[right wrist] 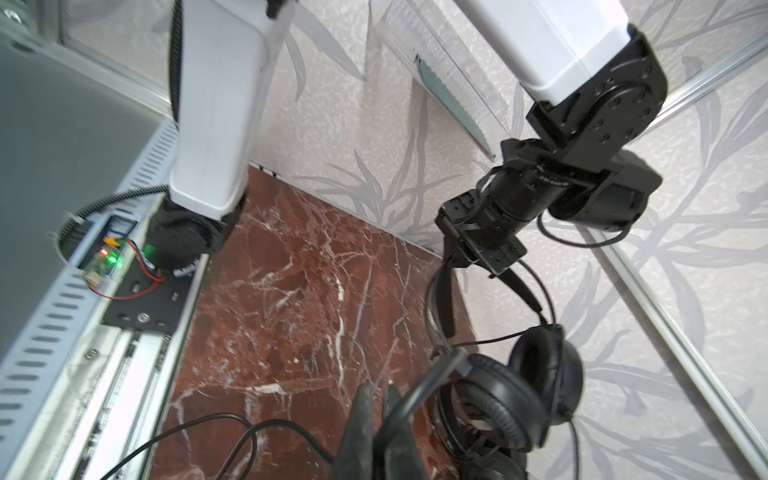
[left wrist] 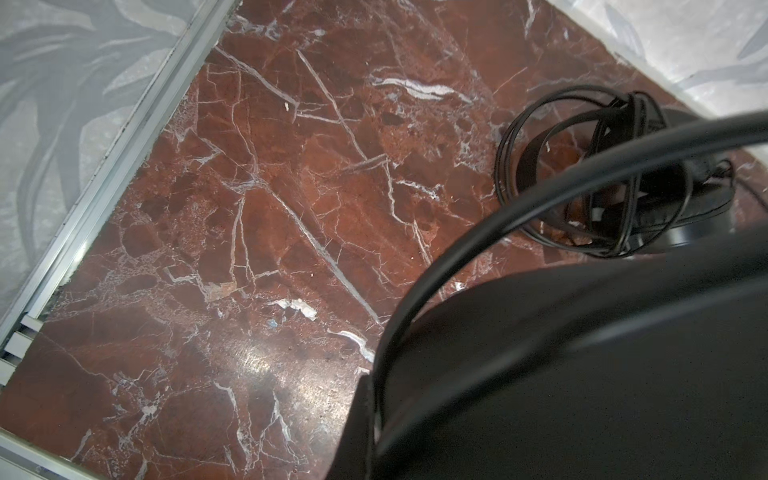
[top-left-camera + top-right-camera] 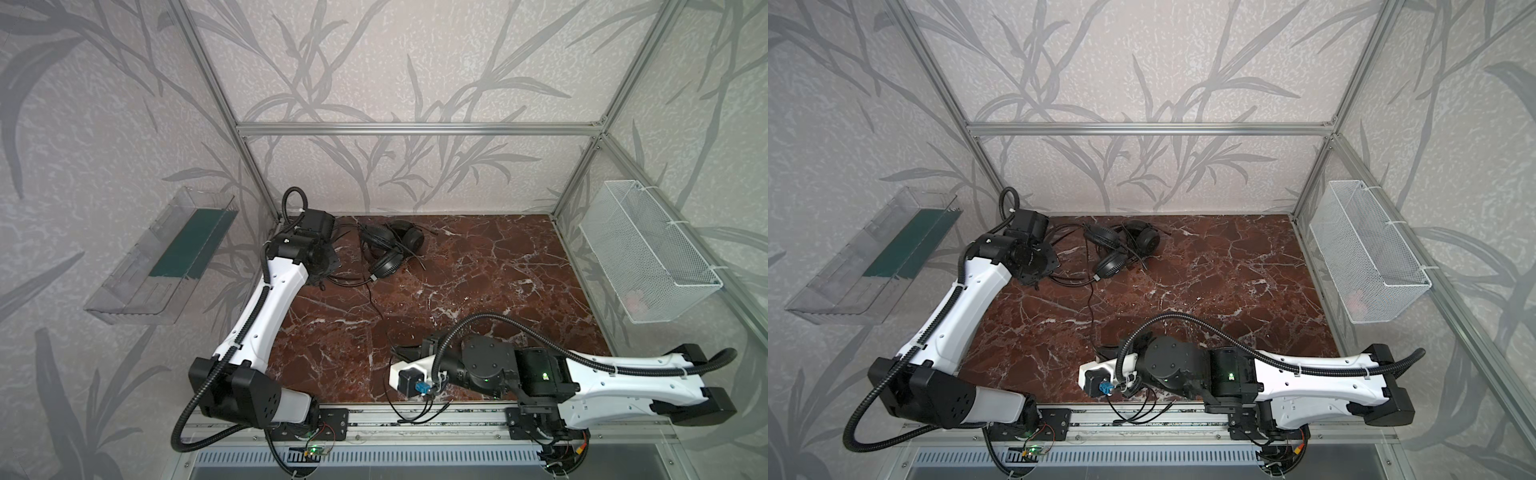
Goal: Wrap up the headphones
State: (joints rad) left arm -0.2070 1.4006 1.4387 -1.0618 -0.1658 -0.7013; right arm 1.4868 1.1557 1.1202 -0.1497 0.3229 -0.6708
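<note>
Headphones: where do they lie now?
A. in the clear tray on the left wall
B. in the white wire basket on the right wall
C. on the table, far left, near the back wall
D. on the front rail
C: in a top view the headphones lie on the table, close to the back wall and left of its middle.

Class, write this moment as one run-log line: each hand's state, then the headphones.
left hand: shut, at headphones, rear | right hand: shut on cable, front | headphones: piled together, cable stretched forward, not yet wrapped
</note>
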